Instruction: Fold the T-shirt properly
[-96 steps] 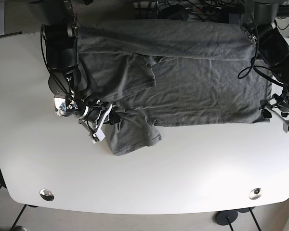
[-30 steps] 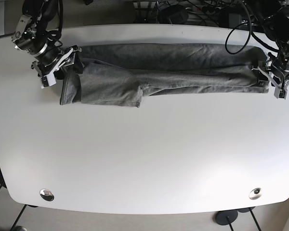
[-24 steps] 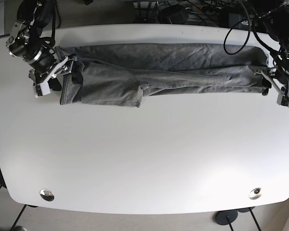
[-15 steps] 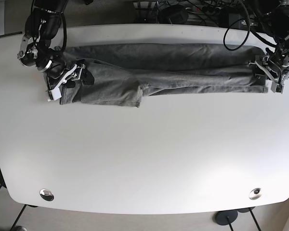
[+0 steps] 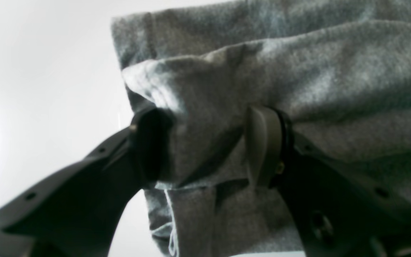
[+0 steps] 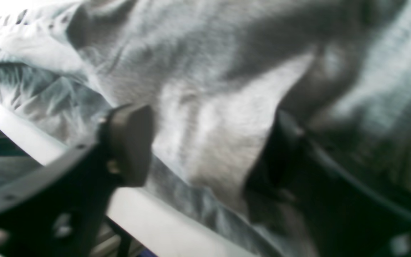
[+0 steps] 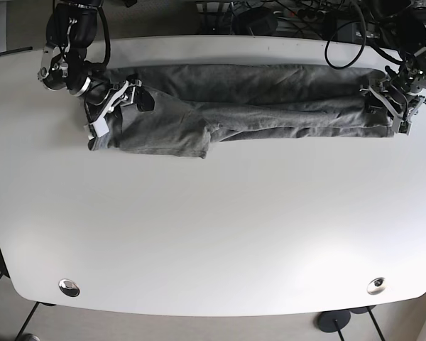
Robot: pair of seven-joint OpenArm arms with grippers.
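left wrist view: the left gripper [image 5: 205,146] has its two fingers set apart with a thick fold of the grey t-shirt [image 5: 298,71] bunched between them; the dark finger [image 5: 148,146] presses the cloth on one side and the pale pad [image 5: 260,142] touches it on the other, but it is part open, not grasping the cloth. white table [image 5: 41,71] shows beside the cloth.

right wrist view: blurred. the right gripper [image 6: 205,150] straddles a ridge of the same t-shirt [image 6: 209,71], fingers spread wide with cloth filling the gap; whether it truly pinches the cloth i cannot tell.

base view: the t-shirt [image 7: 270,99] lies as a long narrow band across the far part of the table [image 7: 213,234], one sleeve flap hanging toward the near side. the right gripper [image 7: 121,106] sits on its left end, the left gripper [image 7: 392,105] on its right end.
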